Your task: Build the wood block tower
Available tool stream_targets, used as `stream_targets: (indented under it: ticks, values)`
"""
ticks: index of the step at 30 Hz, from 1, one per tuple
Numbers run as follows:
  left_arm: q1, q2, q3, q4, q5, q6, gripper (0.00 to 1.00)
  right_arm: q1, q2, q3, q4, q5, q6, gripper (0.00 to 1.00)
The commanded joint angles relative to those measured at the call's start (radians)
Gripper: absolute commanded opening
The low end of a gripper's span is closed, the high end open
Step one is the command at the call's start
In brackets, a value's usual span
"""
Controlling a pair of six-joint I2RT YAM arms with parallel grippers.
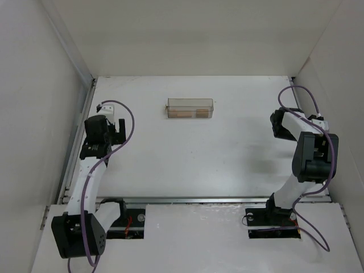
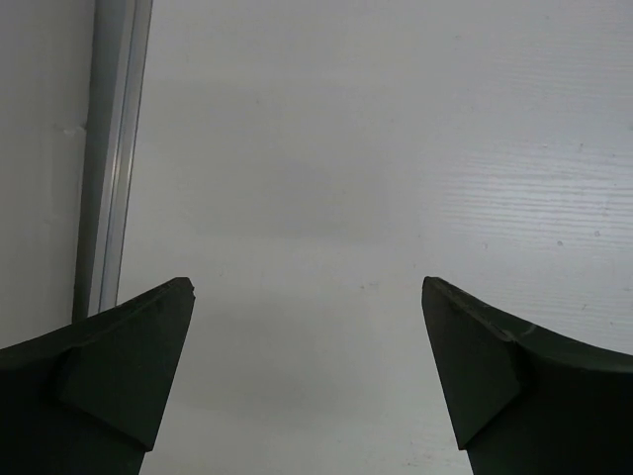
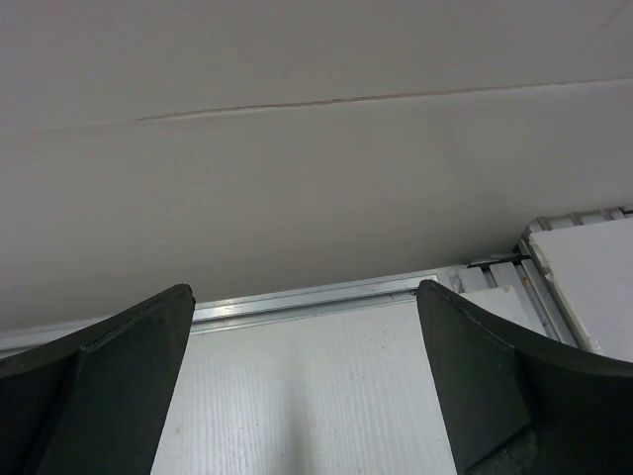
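Top external view shows tan wood blocks point(image 1: 190, 112) lying inside a clear box point(image 1: 190, 101) at the far middle of the table point(image 1: 187, 165) (only tan patches show through its wall). Left end effector point(image 2: 307, 292) hangs by the left edge, wide open and empty. Right end effector point(image 3: 302, 292) hangs by the right edge, wide open and empty too.

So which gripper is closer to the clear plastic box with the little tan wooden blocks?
Left. The left gripper is left of the clear plastic box, the right gripper right of it.
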Motion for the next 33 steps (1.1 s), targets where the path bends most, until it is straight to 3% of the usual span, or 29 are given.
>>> stream_targets:
  ticks: [1,6,10,13,14,16,17,19,24,29,33]
  values:
    - [-0.004,0.022,0.083,0.030,0.084,0.027,1.00,-0.004,0.004,0.032,-0.056,0.034,0.006,1.00]
    - [-0.004,0.125,0.182,0.011,0.317,0.248,1.00,-0.004,-0.006,0.023,-0.056,0.034,0.006,1.00]
    - [-0.044,0.345,0.418,0.022,0.362,0.280,1.00,0.005,-0.006,0.023,-0.056,0.034,0.006,1.00]
    - [-0.128,0.591,0.719,-0.037,0.384,0.321,0.92,0.005,-0.006,0.023,-0.056,0.034,0.006,1.00]
    - [-0.155,0.660,0.905,-0.068,0.364,0.332,0.89,0.005,-0.006,0.023,-0.056,0.034,0.006,1.00]
    - [-0.222,0.940,1.183,-0.166,0.339,0.352,0.83,0.014,-0.006,0.014,-0.056,0.043,0.006,1.00]
    - [-0.237,0.941,1.184,-0.189,0.339,0.361,0.82,0.014,-0.006,0.014,-0.056,0.043,0.006,1.00]
    - [-0.286,1.089,1.356,-0.202,0.348,0.371,0.82,0.025,-0.015,0.014,-0.056,0.052,0.006,0.98]
    - [-0.319,1.209,1.373,-0.043,0.480,0.385,0.85,0.036,-0.024,-0.006,-0.056,0.063,0.019,0.98]
    - [-0.328,1.254,1.355,-0.026,0.649,0.362,0.86,0.036,-0.024,-0.006,-0.056,0.063,0.019,0.98]
    - [-0.337,1.303,1.346,-0.035,0.602,0.371,0.84,0.045,-0.024,-0.006,-0.056,0.072,0.019,0.97]
